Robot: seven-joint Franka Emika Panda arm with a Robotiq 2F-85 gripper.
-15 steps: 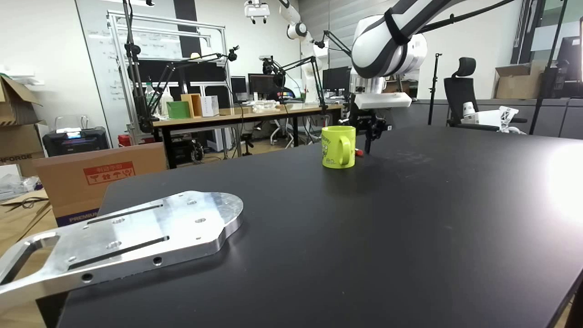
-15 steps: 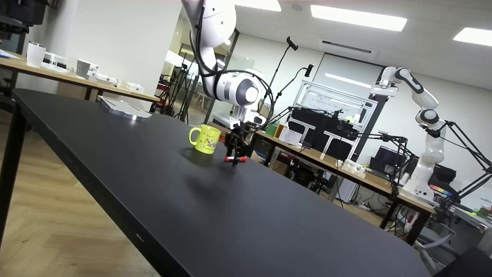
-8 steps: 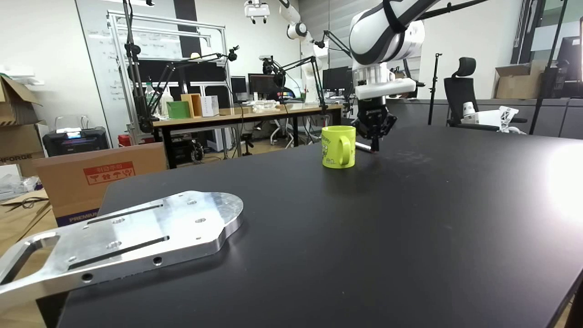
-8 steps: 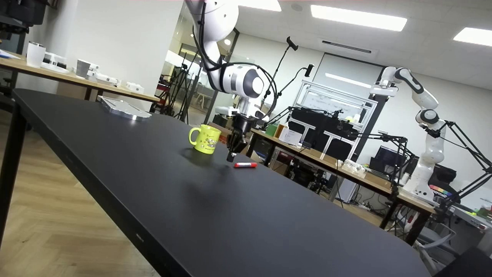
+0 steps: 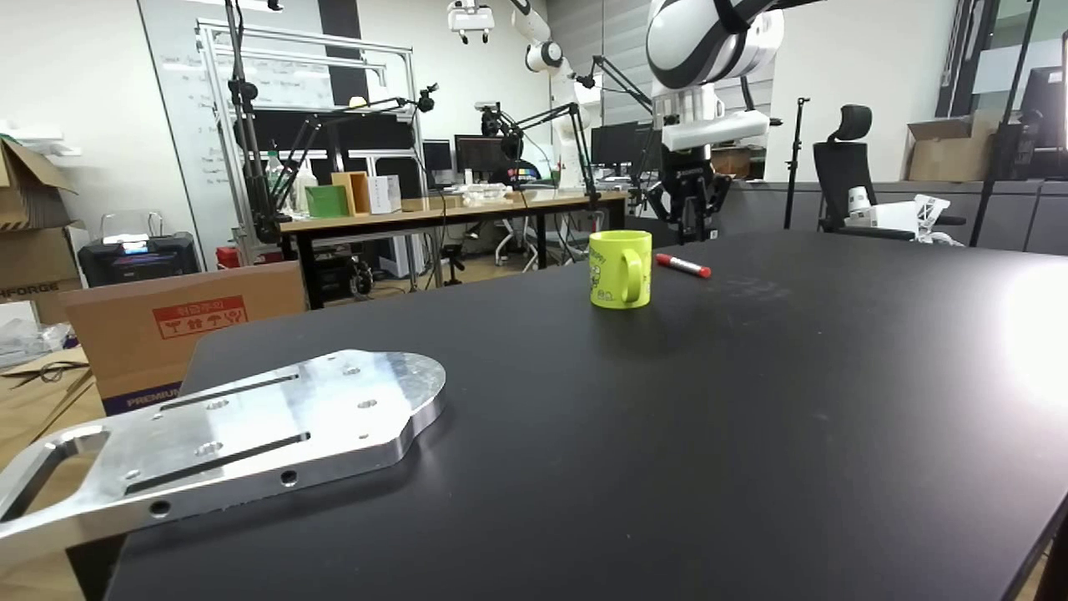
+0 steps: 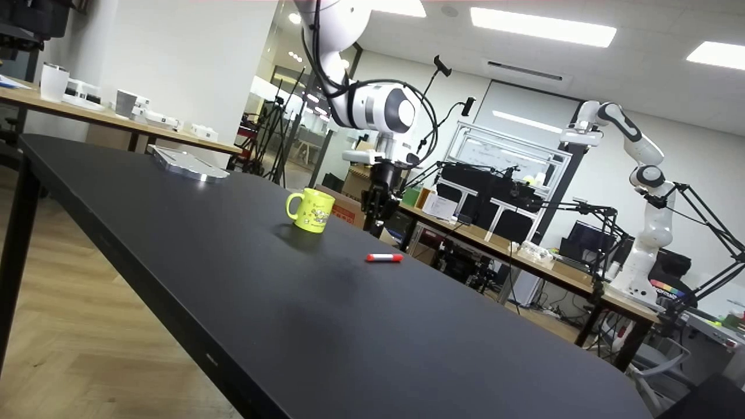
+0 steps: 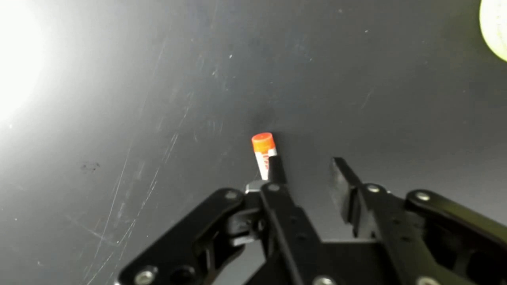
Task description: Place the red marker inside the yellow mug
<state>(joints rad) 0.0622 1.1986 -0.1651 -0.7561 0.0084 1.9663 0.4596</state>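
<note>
The red marker (image 5: 684, 266), red at both ends with a white middle, lies on the black table in both exterior views (image 6: 384, 258). The yellow mug (image 5: 620, 269) stands upright beside it, a short gap away; it also shows in an exterior view (image 6: 312, 210). My gripper (image 5: 691, 236) is above the table, over and behind the marker. In the wrist view my gripper (image 7: 307, 160) is open with nothing between its fingers. The left finger partly covers the marker (image 7: 263, 148), which lies below and outside the jaws. A slice of the mug (image 7: 497, 27) shows top right.
A silver metal plate (image 5: 292, 409) lies on the black table (image 5: 667, 451) near one end. The table edge (image 6: 145, 302) runs along the front in an exterior view. A cardboard box (image 5: 192, 325) stands off the table.
My gripper has risen from the table, off the marker. The marker has shifted away from the mug and now lies fully in sight. The mug has not moved.
</note>
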